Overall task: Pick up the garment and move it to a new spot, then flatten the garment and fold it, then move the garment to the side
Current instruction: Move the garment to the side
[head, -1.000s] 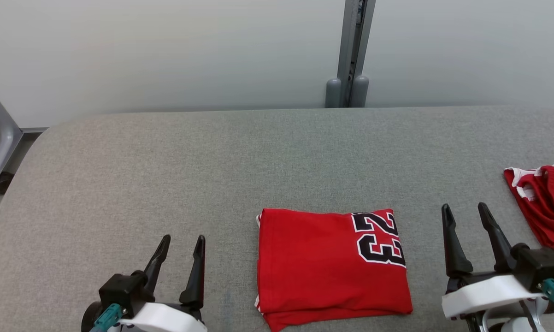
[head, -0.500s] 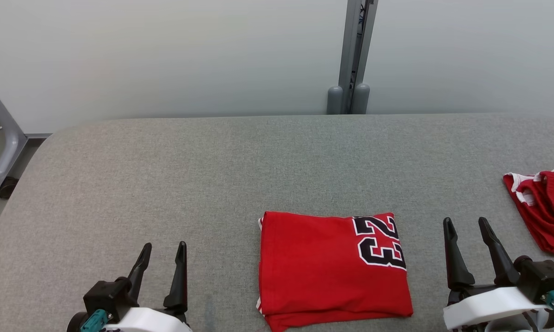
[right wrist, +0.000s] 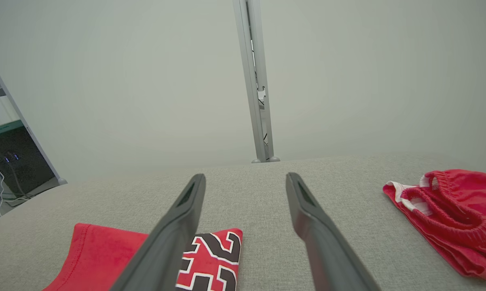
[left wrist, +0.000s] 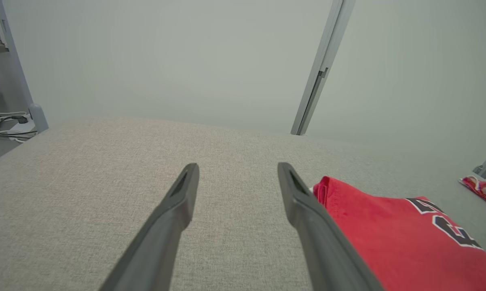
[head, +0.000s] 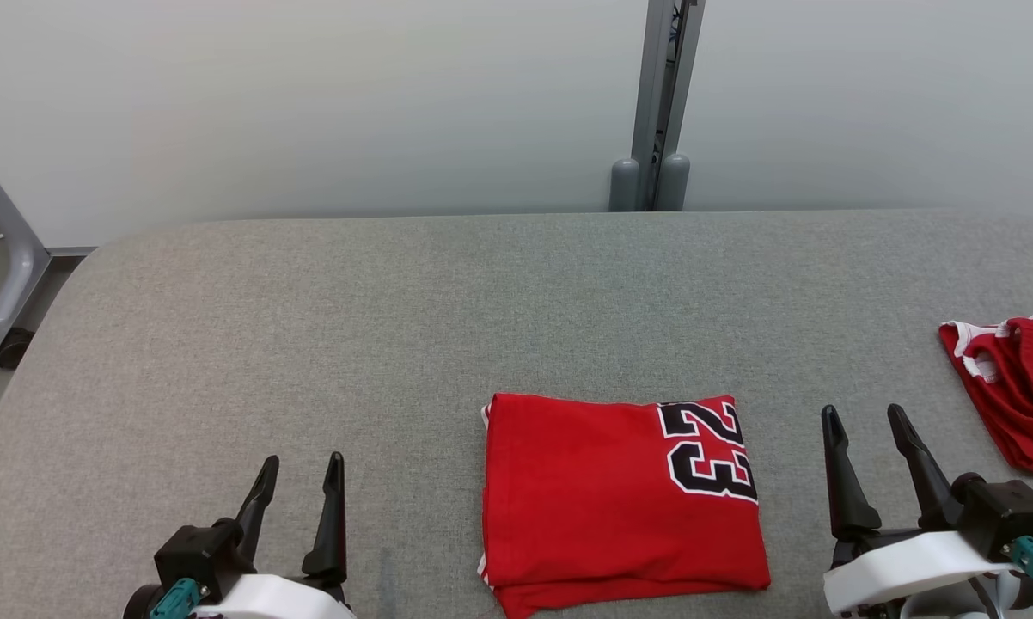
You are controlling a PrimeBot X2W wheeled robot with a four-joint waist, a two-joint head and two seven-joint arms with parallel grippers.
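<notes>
Garment (head: 624, 499) folded, in place as before

The left end effector (head: 302, 460) and right end effector (head: 862, 412) have black fingers (head: 329, 516), white shells (head: 912, 554).

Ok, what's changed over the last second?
The left claw drew back toward the robot and a little to its left, away from the folded red jersey; the right claw eased back slightly. The head view shifted a bit too. Both claws are open and empty, as before. The jersey and the red shorts lie where they were.
</notes>
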